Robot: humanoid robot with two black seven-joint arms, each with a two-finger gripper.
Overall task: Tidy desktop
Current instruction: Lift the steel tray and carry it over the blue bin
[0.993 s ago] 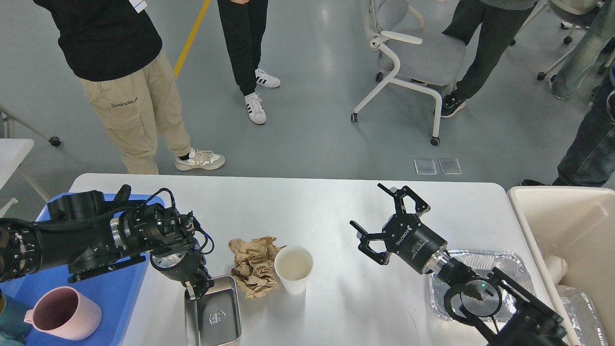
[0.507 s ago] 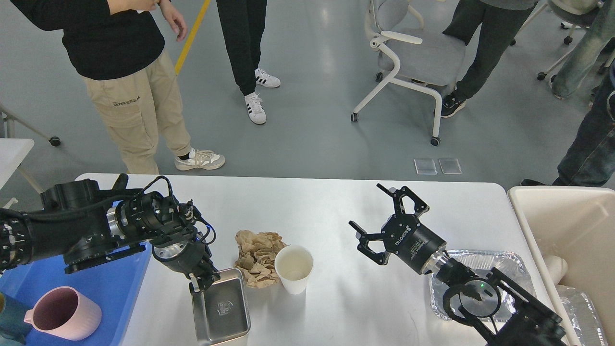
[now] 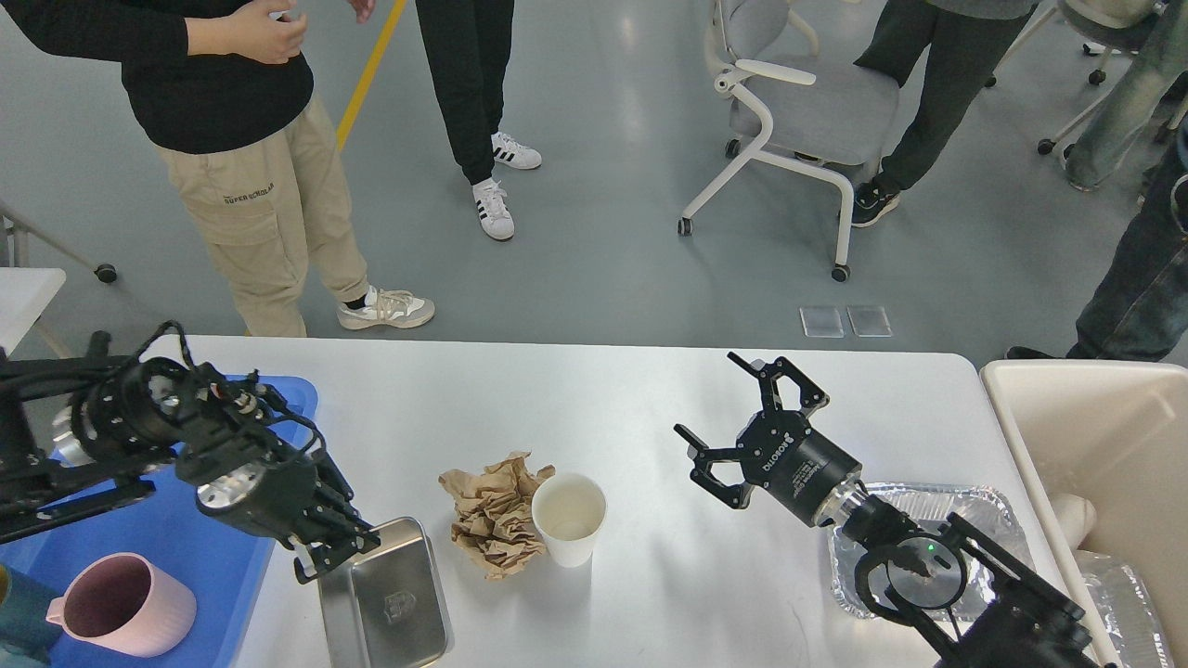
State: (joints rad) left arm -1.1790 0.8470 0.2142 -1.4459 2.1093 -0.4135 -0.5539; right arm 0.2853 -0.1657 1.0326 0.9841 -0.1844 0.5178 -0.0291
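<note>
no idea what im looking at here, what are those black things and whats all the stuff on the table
This is one picture, taken from a humanoid robot's own head, looking down at a white desktop it is tidying. The black things are its two arms.

The left pincer grips the rim of a shiny metal tin. The right pincer is open, holds nothing and hovers above the table.

Also on the table: crumpled brown paper, touching a white paper cup, and a foil tray partly hidden by the right arm. At left is a blue tray with a pink mug; at right, a cream bin.
</note>
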